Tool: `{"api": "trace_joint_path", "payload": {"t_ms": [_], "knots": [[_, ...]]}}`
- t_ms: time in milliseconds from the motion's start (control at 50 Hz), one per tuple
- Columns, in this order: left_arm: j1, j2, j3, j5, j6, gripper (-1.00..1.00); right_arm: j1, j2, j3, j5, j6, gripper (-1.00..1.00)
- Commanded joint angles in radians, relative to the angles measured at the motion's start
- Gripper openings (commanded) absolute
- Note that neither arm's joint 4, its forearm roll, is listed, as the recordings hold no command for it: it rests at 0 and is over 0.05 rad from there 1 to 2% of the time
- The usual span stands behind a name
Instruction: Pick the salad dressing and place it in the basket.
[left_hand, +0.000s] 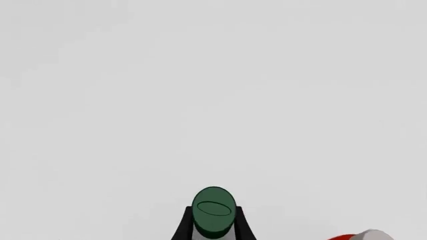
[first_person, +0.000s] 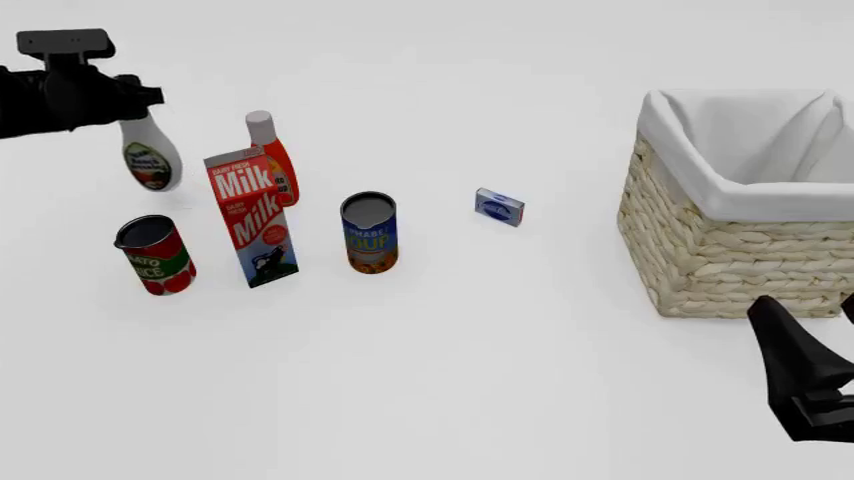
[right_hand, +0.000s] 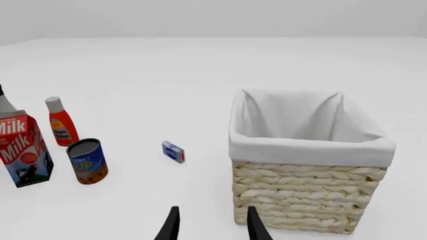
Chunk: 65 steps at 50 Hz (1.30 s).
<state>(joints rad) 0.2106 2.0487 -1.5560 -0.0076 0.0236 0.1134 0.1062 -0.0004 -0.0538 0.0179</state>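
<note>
Just to the left of the milk carton (first_person: 251, 215), the left gripper (first_person: 118, 100) pinches the salad dressing (first_person: 148, 156) by its neck, jaws pressed against it just under the dark green cap (left_hand: 213, 212); the bottle hangs tilted and looks lifted off the table (first_person: 441, 380), though the front view alone leaves its clearance uncertain; the tomato can (first_person: 156, 256) stands just in front of the bottle and left of the carton, the red-orange bottle (first_person: 272, 155) sits touching or just behind the carton's right shoulder, and the soup can (first_person: 370, 233) is near the carton's right side, with the small blue box (first_person: 499, 208) further right again; the basket (first_person: 727, 265) stands well apart on the carton's far right, its white lining (right_hand: 307, 147) folded over the rim and its inside open; the right gripper (right_hand: 210, 225) hovers near the basket's front face with jaws spread and holding nothing. To carry well, I would judge the bottle should rise first, high enough to pass above the carton and the red-orange bottle, then travel rightward level; the tilted hang suggests a loose pivot at the neck, so slow motion guards against swinging; release should come only once the bottle is over the lining's middle and lowered inside.
</note>
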Motion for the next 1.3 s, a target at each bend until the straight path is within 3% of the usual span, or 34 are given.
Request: {"api": "trace_joint_path", "payload": {"t_ms": [20,380,540,760,800,860,960,1040,1300], "knots": [[-0.011,-0.069,-0.014,-0.005,0.026,-1.00,0.000,0.001,-0.001,0.001,-0.001,1.00],[-0.073,-0.195,-0.143,0.141,0.047,-1.00,-0.002,-0.006,-0.001,0.008,0.003,1.00],[-0.180,-0.296,-0.121,0.170,0.108,-1.00,0.008,0.014,0.000,-0.010,0.002,1.00],[-0.344,-0.383,-0.124,0.202,0.104,-1.00,0.012,0.017,0.000,-0.012,0.003,1.00],[-0.384,-0.402,-0.106,0.193,0.137,-1.00,0.012,0.018,0.000,-0.012,0.002,1.00],[-0.448,-0.411,-0.114,0.214,0.111,-1.00,0.015,0.028,0.000,-0.022,0.002,1.00],[-0.509,-0.437,-0.099,0.201,0.140,-1.00,0.014,0.023,0.000,-0.016,0.002,1.00],[-0.575,-0.437,-0.108,0.219,0.122,-1.00,0.013,0.022,0.000,-0.016,0.003,1.00],[-0.752,-0.472,-0.018,0.181,0.097,-1.00,0.017,0.017,0.000,-0.009,0.004,1.00]]}}
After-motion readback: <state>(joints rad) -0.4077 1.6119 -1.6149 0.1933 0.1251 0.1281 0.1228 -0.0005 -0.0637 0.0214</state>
